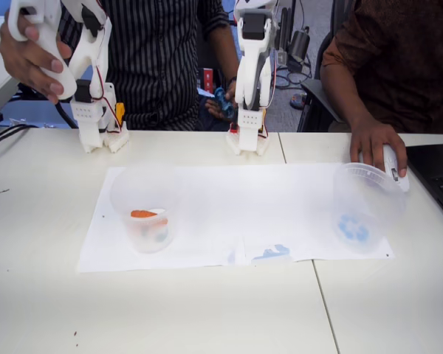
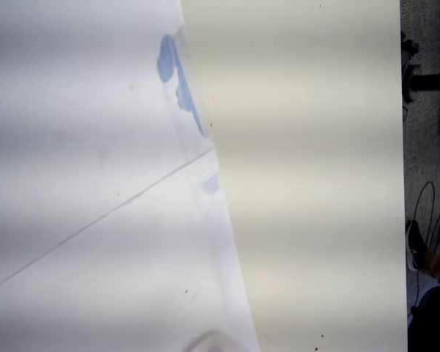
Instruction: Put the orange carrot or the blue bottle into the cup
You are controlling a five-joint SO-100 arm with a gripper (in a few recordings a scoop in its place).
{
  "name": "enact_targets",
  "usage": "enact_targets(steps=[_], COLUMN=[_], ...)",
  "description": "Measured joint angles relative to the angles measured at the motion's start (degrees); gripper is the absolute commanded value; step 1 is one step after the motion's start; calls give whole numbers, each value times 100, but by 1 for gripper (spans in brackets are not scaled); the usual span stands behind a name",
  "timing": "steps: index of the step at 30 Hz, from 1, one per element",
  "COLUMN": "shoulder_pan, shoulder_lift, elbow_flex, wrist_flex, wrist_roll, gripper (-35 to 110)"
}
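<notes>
Gripper fingers are hard to pick out on the white arm, which is standing folded up at the top middle of the fixed view. I cannot tell if they are open or closed, or if they are holding anything. The wrist view is looking down at the paper and the bare table, and no fingers are showing there.

The orange carrot is sitting inside the cup, at the left middle of the fixed view, on the paper. So the job is looking done to me.

What could go wrong now? I think the cup is light, so if the arm is swinging down near it, it could knock it over and the carrot could roll out. The other clear cup, at the right by a person's hand, is looking much the same and could get mixed up with it.
</notes>
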Motion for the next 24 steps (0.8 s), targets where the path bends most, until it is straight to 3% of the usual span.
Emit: enact_targets(steps=[11,24], shoulder_pan=[18,0], shoulder_lift=[1345,2065], elbow_flex=[3094,5238], wrist_flex=[-1670,-3094], wrist_roll=[0,0], gripper=[9,9])
